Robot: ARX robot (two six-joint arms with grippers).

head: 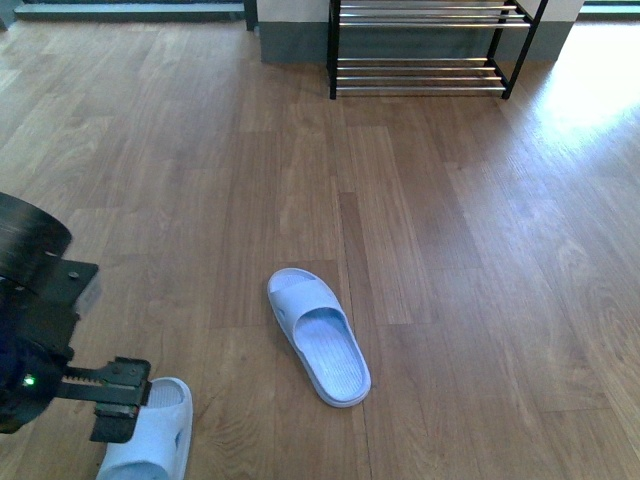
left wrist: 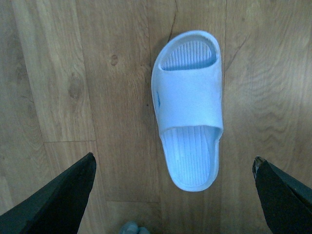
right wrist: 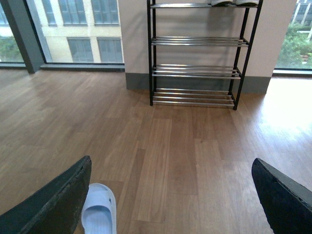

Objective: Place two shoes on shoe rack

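Two pale-blue slides lie on the wooden floor. One slide (head: 320, 335) is in the middle of the front view. The other slide (head: 150, 440) is at the lower left, directly below my left gripper (head: 115, 398). The left wrist view looks straight down on this slide (left wrist: 189, 107), with my left gripper (left wrist: 173, 158) open above its heel end and apart from it. My right gripper (right wrist: 171, 161) is open over bare floor, with a slide (right wrist: 100, 209) beside one finger. The shoe rack (head: 420, 68) stands far ahead by the wall, also seen as the shoe rack (right wrist: 195, 70).
Grey shoes (right wrist: 234, 2) sit on the rack's top shelf, cut off by the picture's edge. A grey-skirted wall (right wrist: 136, 80) stands behind the rack, with windows to either side. Wooden floor (head: 450, 250) stretches between the slides and the rack.
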